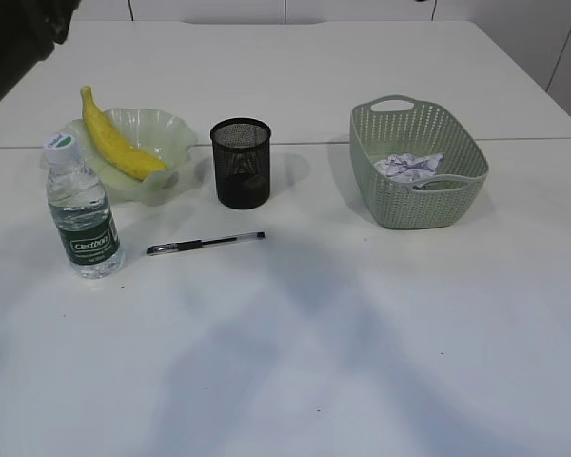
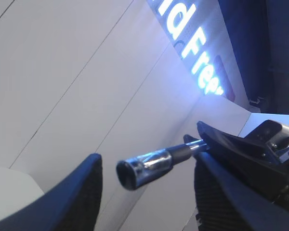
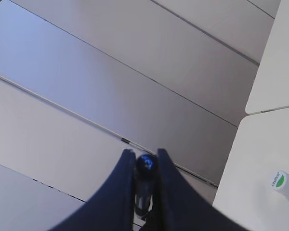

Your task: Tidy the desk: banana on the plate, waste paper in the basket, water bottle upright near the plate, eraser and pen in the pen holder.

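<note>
The pen [image 1: 206, 244] is laid flat on the white surface [image 1: 381, 333], its long axis nearly left-right, the far end tilted slightly up toward the right, in front of the mesh pen holder [image 1: 240, 162]. The left gripper [image 2: 147, 185] is seen spread; the right gripper [image 3: 143, 166] is pressed together.

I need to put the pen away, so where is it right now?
In the exterior view the pen lies flat on the table left of centre, in front of the black pen holder and just right of the upright bottle.
</note>
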Available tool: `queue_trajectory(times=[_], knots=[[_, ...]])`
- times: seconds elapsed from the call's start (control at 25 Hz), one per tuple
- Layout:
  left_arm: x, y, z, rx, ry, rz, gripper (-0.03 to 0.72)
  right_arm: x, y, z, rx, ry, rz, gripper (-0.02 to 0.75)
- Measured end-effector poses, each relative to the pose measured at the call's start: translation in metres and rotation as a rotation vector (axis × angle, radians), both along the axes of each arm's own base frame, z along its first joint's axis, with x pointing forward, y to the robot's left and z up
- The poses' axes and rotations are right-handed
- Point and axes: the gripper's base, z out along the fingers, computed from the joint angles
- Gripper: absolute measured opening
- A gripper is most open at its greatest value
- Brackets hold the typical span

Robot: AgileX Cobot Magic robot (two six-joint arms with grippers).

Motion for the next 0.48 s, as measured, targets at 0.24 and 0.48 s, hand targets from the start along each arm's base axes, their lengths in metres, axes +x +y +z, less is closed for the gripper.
queue_trajectory(times=[0.24,0.48], knots=[[0.001,0.001,0.001,-0.012,0.003,0.006,0.433,0.0,0.0,0.0,-0.001,-0.002,0.002,0.044],[0.004,-0.001,0.013,-0.038,-0.029,0.008,0.403,0.0,0.0,0.0,-0.002,-0.003,0.002,0.044]])
